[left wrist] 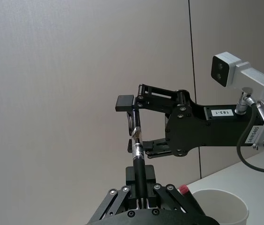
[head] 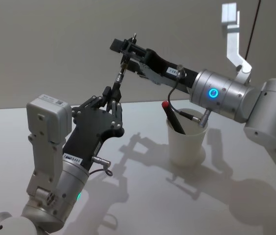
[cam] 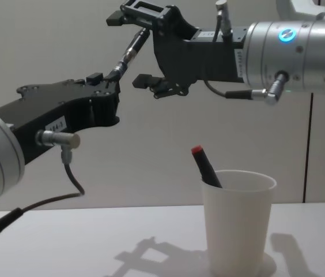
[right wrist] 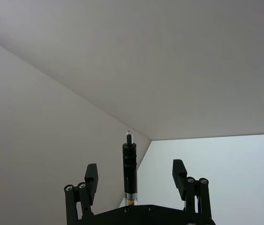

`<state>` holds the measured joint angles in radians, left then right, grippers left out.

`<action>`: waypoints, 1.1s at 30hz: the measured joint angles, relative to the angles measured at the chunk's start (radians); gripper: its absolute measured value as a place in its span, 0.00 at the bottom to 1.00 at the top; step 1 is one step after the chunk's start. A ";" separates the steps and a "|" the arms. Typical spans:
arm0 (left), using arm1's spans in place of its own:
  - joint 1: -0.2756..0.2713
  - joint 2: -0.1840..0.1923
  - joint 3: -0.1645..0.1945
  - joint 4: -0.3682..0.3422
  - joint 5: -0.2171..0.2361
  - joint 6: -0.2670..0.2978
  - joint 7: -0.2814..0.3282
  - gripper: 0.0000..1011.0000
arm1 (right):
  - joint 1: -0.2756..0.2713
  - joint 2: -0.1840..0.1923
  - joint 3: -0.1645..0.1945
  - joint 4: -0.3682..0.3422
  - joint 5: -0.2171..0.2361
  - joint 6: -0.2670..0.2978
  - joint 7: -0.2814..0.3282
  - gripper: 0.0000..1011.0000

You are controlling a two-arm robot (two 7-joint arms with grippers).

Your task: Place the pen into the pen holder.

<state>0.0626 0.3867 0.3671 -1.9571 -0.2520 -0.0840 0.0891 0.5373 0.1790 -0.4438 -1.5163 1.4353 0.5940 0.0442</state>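
Table (head: 128, 205): white, bearing the pen holder toward the robot's right. Right arm: reaches in from the right, well above the table; right gripper (cam: 142, 49) stands with its jaws spread wide, one finger above and one below the upper part of the pen, neither visibly touching it. Left arm: rises from the lower left; left gripper (head: 112, 100) has its fingers closed on the lower end of the pen, which it holds tilted up toward the right gripper. Pen holder (cam: 237, 222): a plain white paper cup, upright, apart from both grippers and below the right arm; a dark marker with a red end (cam: 206, 166) already leans inside it. Pen (cam: 127, 55): slim, dark-barrelled with a metal band, held in the air high above the table, its tip passing between the open right fingers.

Step in hand, as judged: a hand-over from left to right, the pen not yet in the cup. The next move calls for the right fingers to close squarely on the barrel before the left ones let go; then carriage over the cup's mouth, tip down.
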 joint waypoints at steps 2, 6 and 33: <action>0.000 0.000 0.000 0.000 0.000 0.000 0.000 0.12 | 0.002 -0.001 -0.004 0.003 0.000 -0.001 0.001 0.99; 0.000 0.000 0.000 0.000 0.000 0.000 0.000 0.12 | 0.004 -0.003 -0.010 0.007 0.000 -0.002 0.003 0.99; 0.000 0.000 0.000 0.000 0.000 0.000 0.000 0.12 | 0.012 -0.002 -0.031 0.018 0.010 -0.022 0.009 0.76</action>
<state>0.0626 0.3866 0.3671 -1.9571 -0.2519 -0.0840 0.0890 0.5491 0.1772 -0.4752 -1.4982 1.4453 0.5715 0.0535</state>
